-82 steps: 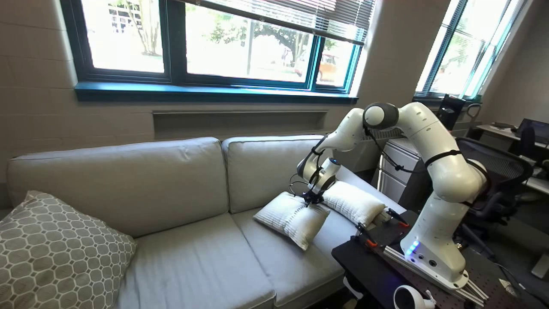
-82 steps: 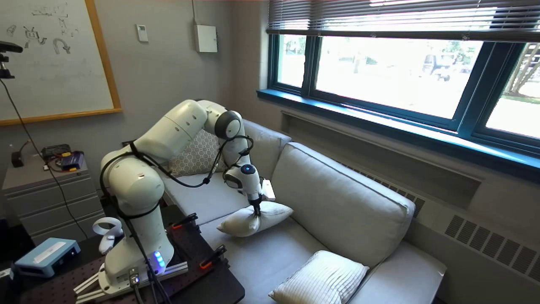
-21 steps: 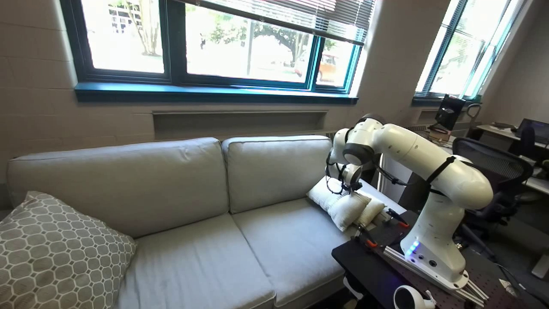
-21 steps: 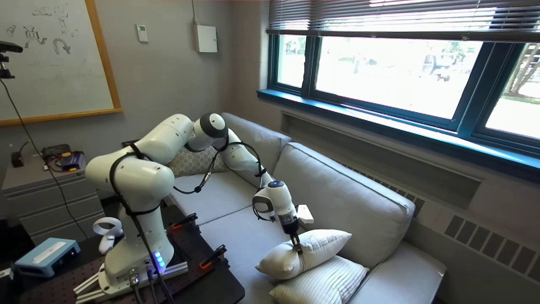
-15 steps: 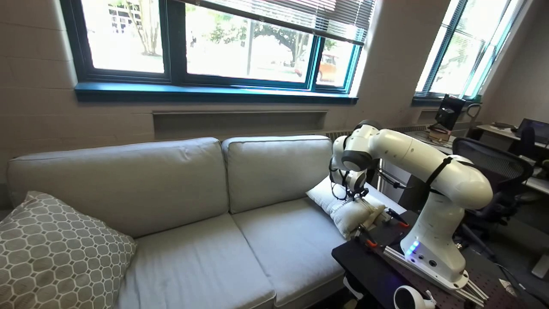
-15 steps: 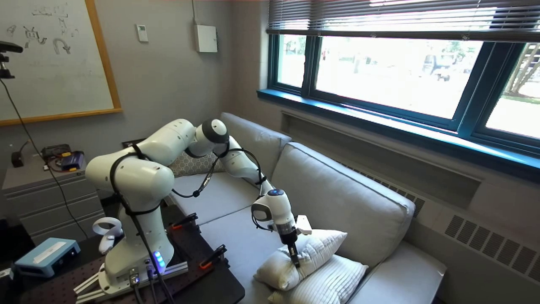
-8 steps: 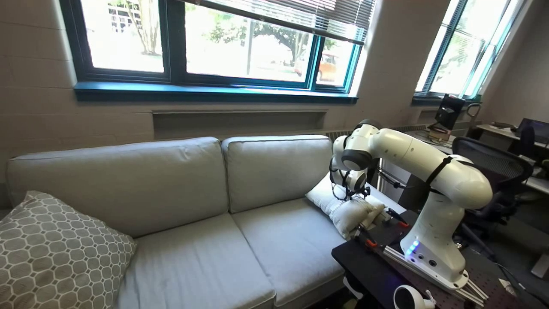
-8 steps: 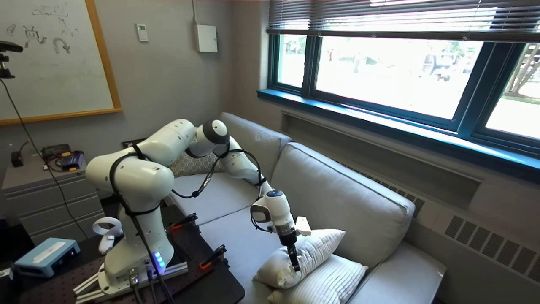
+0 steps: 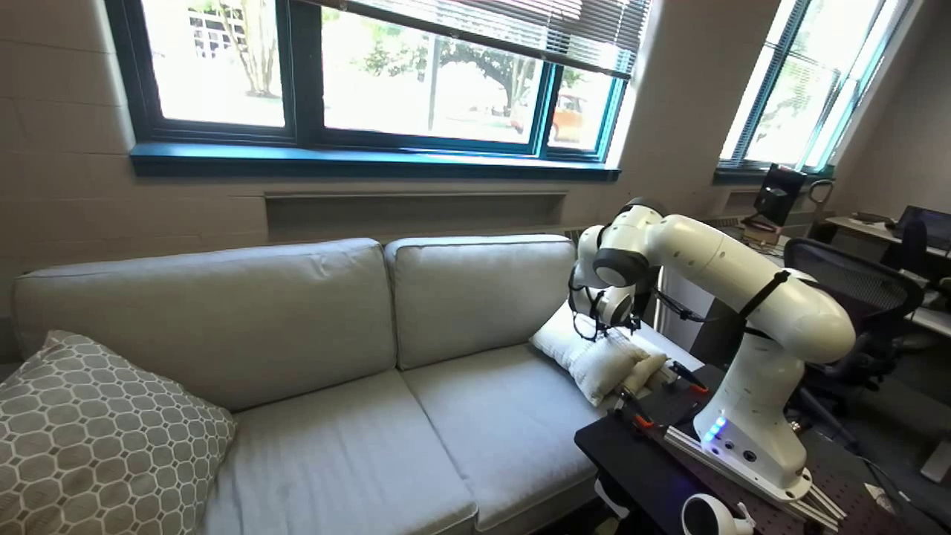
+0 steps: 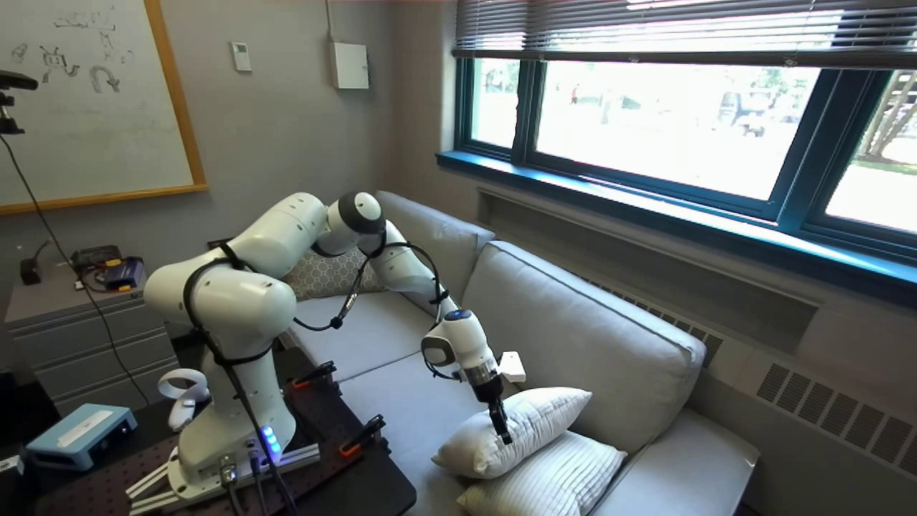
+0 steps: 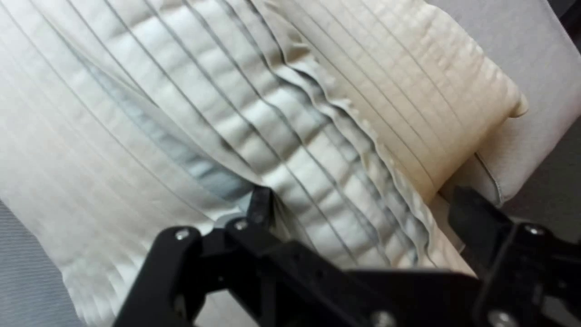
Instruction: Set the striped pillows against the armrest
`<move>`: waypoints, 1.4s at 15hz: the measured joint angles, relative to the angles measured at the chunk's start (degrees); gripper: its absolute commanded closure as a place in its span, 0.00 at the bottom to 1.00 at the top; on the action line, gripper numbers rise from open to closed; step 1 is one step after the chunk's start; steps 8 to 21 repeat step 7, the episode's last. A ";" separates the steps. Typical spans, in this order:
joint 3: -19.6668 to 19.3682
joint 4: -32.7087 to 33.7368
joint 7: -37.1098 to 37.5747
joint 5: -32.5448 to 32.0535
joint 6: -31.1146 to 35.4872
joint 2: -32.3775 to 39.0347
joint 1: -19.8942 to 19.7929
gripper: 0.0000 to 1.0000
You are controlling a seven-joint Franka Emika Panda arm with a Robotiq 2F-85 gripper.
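Both striped pillows are cream and sit at the sofa end. One pillow (image 10: 544,416) rests partly on top of the other pillow (image 10: 555,473), which lies against the armrest (image 10: 691,459). The upper pillow (image 9: 594,368) partly hides the lower one (image 9: 645,369) in an exterior view. My gripper (image 10: 504,430) points down at the upper pillow. In the wrist view the gripper (image 11: 366,206) is spread wide, with pleated fabric of the upper pillow (image 11: 281,131) between its fingers. One fingertip (image 11: 261,202) sits in a fold; the opposite finger (image 11: 474,222) stands off the pillow's edge.
The sofa's back cushion (image 10: 580,344) rises beside the pillows. A lattice-patterned cushion (image 9: 111,438) leans at the far sofa end. The black table (image 9: 631,461) bearing the arm stands close by, with orange-handled clamps (image 9: 640,417) near the pillows.
The gripper has carried the pillow from mid-seat onto the other pillow by the armrest. Its jaws have since opened, releasing the pinched fabric, and the gripper has risen slightly over the last half second.
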 measured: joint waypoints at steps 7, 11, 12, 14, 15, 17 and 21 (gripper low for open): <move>-4.04 -3.38 0.04 1.40 0.71 -6.05 7.69 0.00; -4.04 -3.38 0.04 1.40 0.71 -6.05 7.69 0.00; -4.04 -3.38 0.04 1.40 0.71 -6.05 7.69 0.00; -4.04 -3.38 0.04 1.40 0.71 -6.05 7.69 0.00; -4.04 -3.38 0.04 1.40 0.71 -6.05 7.69 0.00; -4.04 -3.38 0.04 1.40 0.71 -6.05 7.69 0.00; -4.04 -3.38 0.04 1.40 0.71 -6.05 7.69 0.00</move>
